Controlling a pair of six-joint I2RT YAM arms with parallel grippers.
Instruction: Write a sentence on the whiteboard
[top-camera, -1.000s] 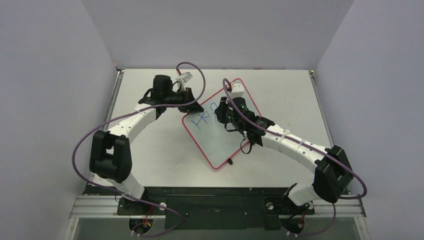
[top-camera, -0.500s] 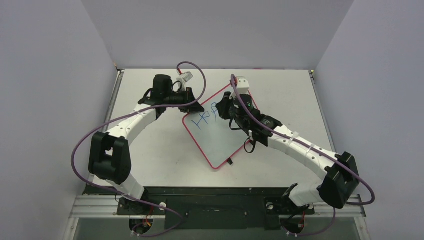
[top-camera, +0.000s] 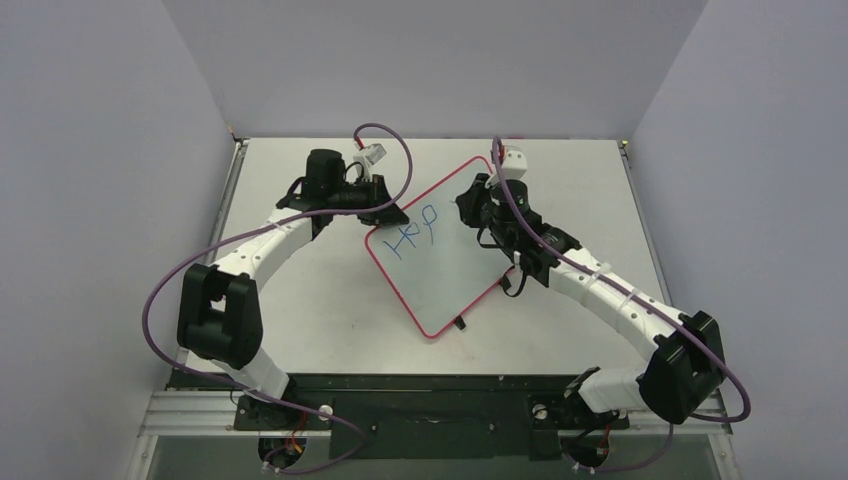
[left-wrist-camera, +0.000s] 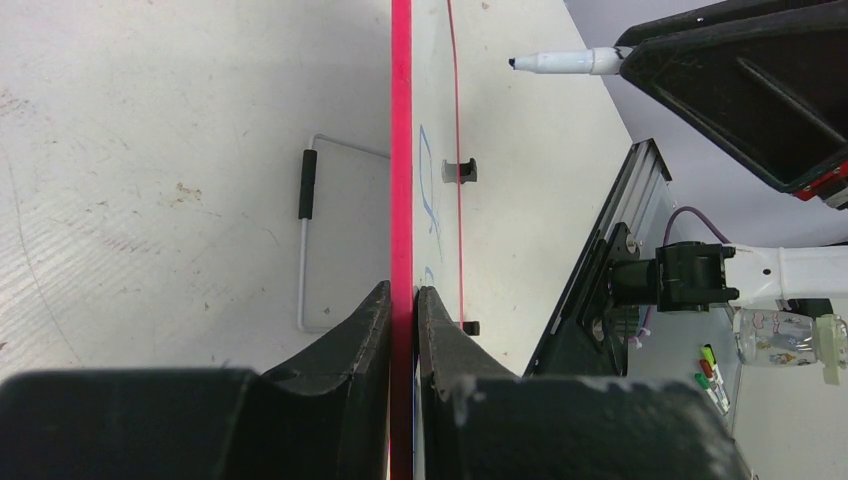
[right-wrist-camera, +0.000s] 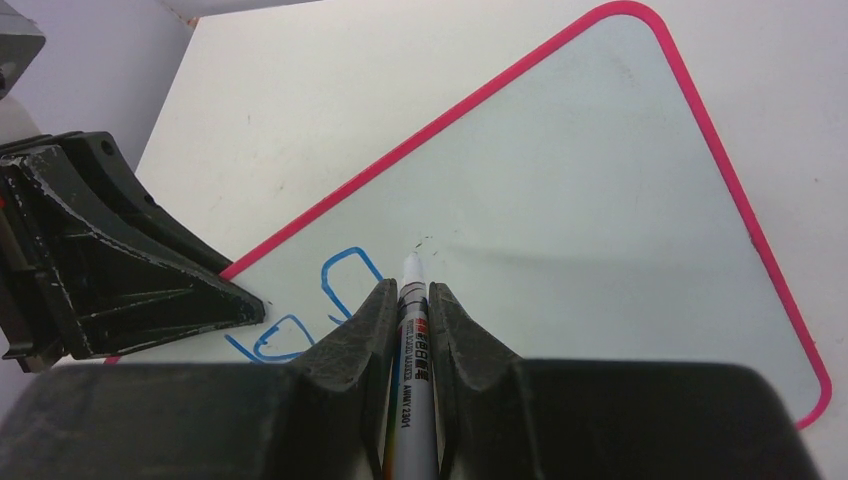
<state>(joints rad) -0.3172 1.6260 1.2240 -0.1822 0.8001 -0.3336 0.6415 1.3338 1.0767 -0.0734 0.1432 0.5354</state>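
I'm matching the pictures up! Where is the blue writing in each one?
Top external: blue writing near the whiteboard's left corner, middle of picture.
Left wrist: thin blue marks just right of the pink rim, centre.
Right wrist: bottom left, beside the marker tip.
Shared landmark: the left pincer clamping the board's pink rim.

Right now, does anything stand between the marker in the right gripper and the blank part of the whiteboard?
Nothing visible does. The marker tip points at bare whiteboard beside the lettering; the left gripper clamps the rim off to the side.
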